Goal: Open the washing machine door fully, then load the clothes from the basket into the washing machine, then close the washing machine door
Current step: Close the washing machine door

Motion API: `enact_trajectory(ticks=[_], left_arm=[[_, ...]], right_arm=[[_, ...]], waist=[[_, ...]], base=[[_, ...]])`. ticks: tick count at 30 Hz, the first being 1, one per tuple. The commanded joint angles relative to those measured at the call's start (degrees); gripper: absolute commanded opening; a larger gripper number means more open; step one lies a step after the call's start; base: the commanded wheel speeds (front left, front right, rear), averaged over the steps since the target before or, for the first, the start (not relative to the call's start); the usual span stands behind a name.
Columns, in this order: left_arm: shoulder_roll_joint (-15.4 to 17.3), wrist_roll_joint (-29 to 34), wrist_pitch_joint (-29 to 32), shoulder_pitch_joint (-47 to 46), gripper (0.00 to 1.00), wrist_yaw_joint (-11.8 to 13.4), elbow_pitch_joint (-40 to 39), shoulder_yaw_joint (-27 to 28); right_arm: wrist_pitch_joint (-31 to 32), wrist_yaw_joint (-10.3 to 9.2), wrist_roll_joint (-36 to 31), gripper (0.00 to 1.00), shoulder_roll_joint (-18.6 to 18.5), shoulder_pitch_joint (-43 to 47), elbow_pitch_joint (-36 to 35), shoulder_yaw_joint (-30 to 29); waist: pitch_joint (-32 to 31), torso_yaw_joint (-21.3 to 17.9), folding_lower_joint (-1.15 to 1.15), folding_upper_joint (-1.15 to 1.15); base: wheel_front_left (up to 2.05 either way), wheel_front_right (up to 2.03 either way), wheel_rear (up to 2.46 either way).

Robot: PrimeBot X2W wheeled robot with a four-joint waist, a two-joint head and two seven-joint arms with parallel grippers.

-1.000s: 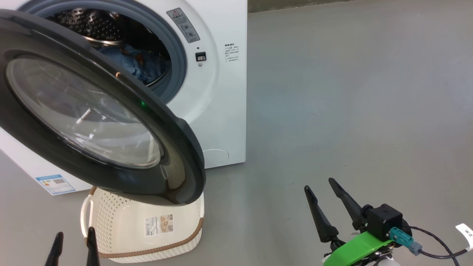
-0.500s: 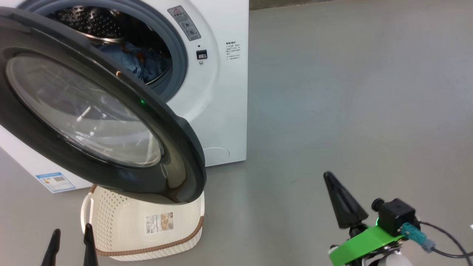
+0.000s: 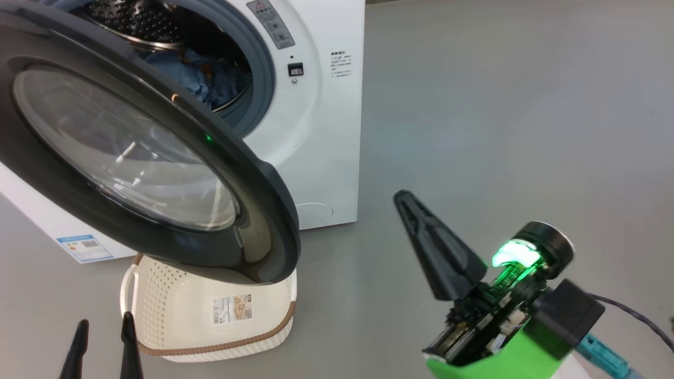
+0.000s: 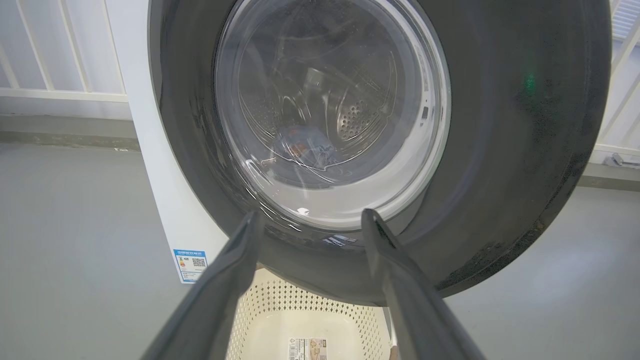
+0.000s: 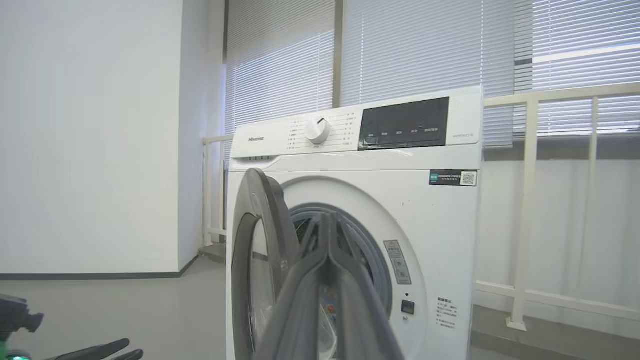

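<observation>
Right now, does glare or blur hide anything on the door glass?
Head view: streaky reflections on the washing machine door, clothes readable past it. Left wrist view: glass warps the drum; left gripper soft. Right wrist view: right gripper blurred, blinds bright.

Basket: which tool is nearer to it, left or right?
Left. The left tool hovers at the basket's near-left corner; the right tool is well off to its right.

The right gripper (image 3: 404,200) has long black tapering fingers on a bright green bracket (image 3: 500,363); a green light (image 3: 513,255) glows beneath a round black cap (image 3: 550,237); a teal plug (image 3: 600,353) carries a dark cable (image 3: 632,313); the left gripper (image 3: 105,329) has two slim dark fingers.
</observation>
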Motion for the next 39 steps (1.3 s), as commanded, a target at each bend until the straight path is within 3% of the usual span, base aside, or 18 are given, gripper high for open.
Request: enact_trajectory(ticks=[1, 7, 10, 16, 26, 39], left_arm=[[0.72, -0.74, -0.47, -2.63, 1.0, 0.2, -1.76, 1.6], [0.72, -1.55, -0.47, -3.59, 1.0, 0.02, -1.74, 0.26], [0.72, -1.54, -0.47, -4.16, 1.0, -0.07, -1.77, -1.19], [0.72, -0.82, -0.47, -5.12, 1.0, -0.16, -2.53, -2.78], [0.72, -1.43, -0.47, -8.03, 1.0, 0.29, -3.4, -5.84], [0.72, -3.51, -0.47, -12.9, 1.0, 0.82, -2.96, -9.31]], right_arm=[[-0.26, 0.16, 0.11, 0.0, -0.52, -2.12, -2.56, 2.88], [-0.26, 0.16, 2.67, 0.0, -4.38, -4.9, -3.86, 11.27], [-0.26, 0.16, 4.33, 0.0, -6.72, -6.61, -0.78, 16.57], [-0.26, 0.16, 6.91, 0.0, -8.38, -9.29, 6.24, 21.84], [-0.26, 0.16, 7.97, 0.0, -8.77, -14.32, 13.36, 23.03], [-0.26, 0.16, 6.81, 0.0, -7.3, -20.32, 21.17, 19.14]], waist=[[0.17, 0.36, 0.0, 0.0], [0.7, 2.16, 0.0, 0.0], [1.31, 3.85, 0.0, 0.0], [3.24, 6.66, 0.0, 0.0], [9.31, 11.55, 0.0, 0.0], [16.3, 15.74, 0.0, 0.0]], base=[[0.0, 0.0, 0.0], [0.0, 0.0, 0.0], [0.0, 0.0, 0.0], [0.0, 0.0, 0.0], [0.0, 0.0, 0.0], [0.0, 0.0, 0.0]])
